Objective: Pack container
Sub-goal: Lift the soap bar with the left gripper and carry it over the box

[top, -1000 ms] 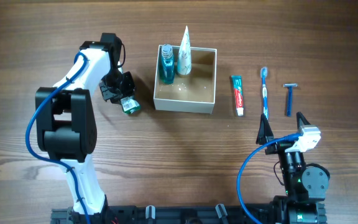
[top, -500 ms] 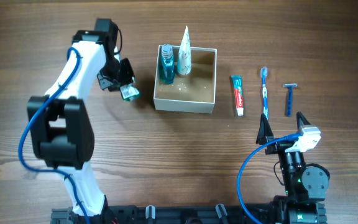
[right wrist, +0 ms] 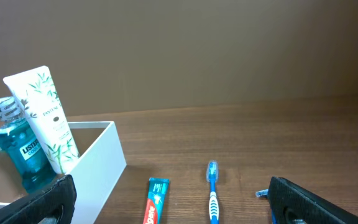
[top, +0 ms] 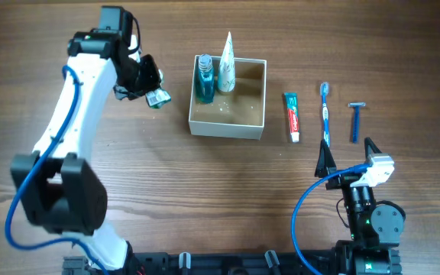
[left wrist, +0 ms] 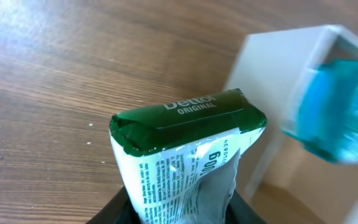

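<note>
Left gripper (top: 153,93): clamped on the upper end of the soap packet (left wrist: 185,146). The packet's green "Dettol" end points out ahead of the fingers.
Packet position: lifted off the table (top: 205,191), just beside the container's left wall and outside it. It appears clear of the wall.
Container (top: 226,128): toward the table's far edge, about midway along it. A blue mouthwash bottle (top: 205,80) and a white tube (top: 228,65) stand in its far-left corner. The rest of the tan floor is bare.
Step in hand: probably carrying the packet over the left wall to set it inside.
Doing it well: clear the rim before crossing. Aim for the bare floor by the near wall, away from the bottle and tube, which look easy to topple. Lower the packet before parting the fingers, since the wrapper looks soft.
Right gripper (top: 347,156): fingers wide apart, holding nothing, near the table's near-right corner.
Waiting: toothpaste (top: 292,117), toothbrush (top: 325,114) and razor (top: 355,122), in a row right of the container.
</note>
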Tool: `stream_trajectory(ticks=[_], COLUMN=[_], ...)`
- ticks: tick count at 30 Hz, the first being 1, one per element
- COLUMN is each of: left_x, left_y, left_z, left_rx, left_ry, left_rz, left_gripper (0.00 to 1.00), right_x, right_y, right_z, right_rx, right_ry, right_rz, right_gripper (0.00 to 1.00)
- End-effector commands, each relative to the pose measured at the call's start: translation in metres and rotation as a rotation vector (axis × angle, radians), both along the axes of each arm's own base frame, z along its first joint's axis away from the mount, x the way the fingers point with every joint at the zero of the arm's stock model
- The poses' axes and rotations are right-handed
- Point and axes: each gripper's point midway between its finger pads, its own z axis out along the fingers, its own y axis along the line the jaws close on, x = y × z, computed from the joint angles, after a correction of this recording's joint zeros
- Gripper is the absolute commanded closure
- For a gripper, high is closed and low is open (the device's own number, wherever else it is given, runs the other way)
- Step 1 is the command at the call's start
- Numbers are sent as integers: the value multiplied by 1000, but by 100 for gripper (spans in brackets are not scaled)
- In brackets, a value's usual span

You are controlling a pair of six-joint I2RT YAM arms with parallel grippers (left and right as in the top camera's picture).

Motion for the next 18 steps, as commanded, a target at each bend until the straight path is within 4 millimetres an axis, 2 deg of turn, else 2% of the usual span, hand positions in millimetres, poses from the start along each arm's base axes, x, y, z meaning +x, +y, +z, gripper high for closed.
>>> stream_trajectory(ticks=[1,6,12,18], left_x=[-6,-24,-36,-35], left_y=[-30,-68,-107,-130], left_z=[63,92,91,90], left_rx=[-126,-235,-236,-237], left_ry=[-168,-240,-259,-289], left_rz=[-152,-325,-473,-531], left_gripper=[73,71,66,63], right_x=[0,0,0,0], right_y=[1,1,1,1], right_z=[0,0,0,0], right_rx=[-4,-4,-3,-3], right_ry=[-3,-3,-3,-3], right_rz=[5,5,5,5], right_gripper=[0,0,0,0])
